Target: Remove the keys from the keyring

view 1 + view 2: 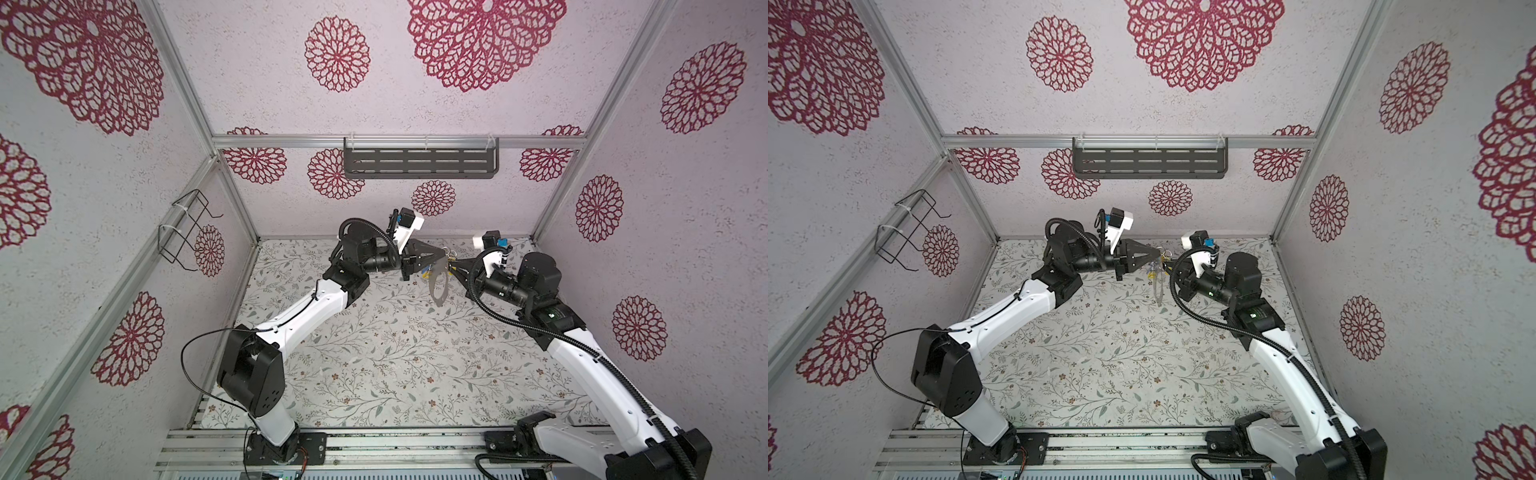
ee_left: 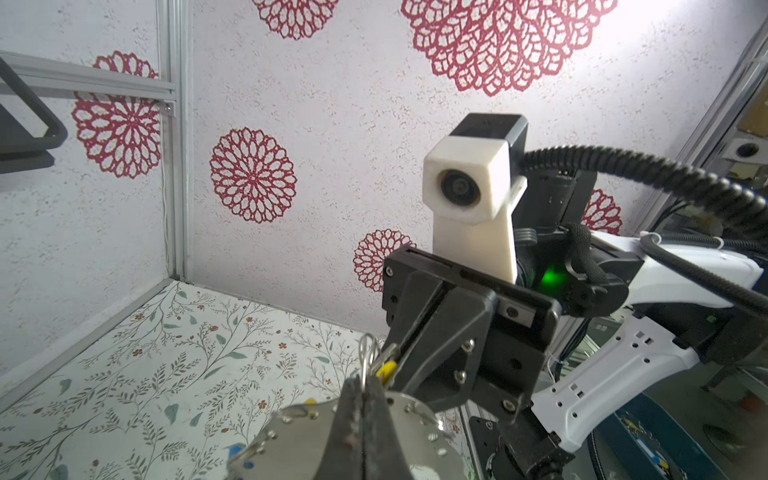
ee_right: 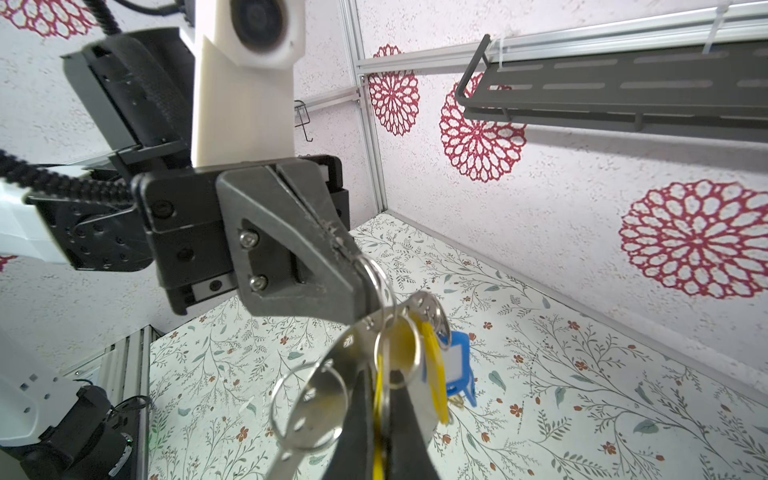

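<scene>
Black left gripper [image 3: 358,272] is clamped on the keyring [image 2: 291,436] from 9 o'clock; right gripper [image 2: 390,358] pinches a yellow key [image 2: 386,370] from 3 o'clock. The keyring hangs midair, at 1 o'clock over the table [image 1: 374,374]. A skewed pull could jam the split ring [image 3: 376,282] or drop everything. Visible: one keyring, two yellow keys, one blue key [image 3: 457,357]; others may be hidden

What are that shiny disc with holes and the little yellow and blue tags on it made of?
The keyring plate looks like thin sheet metal, perhaps steel, polished: silvery, with mirror-like glints. The yellow tag and the blue tag look like moulded plastic: smooth, evenly coloured, slightly glossy. The blue one's white window may hold paper; I cannot tell.
</scene>
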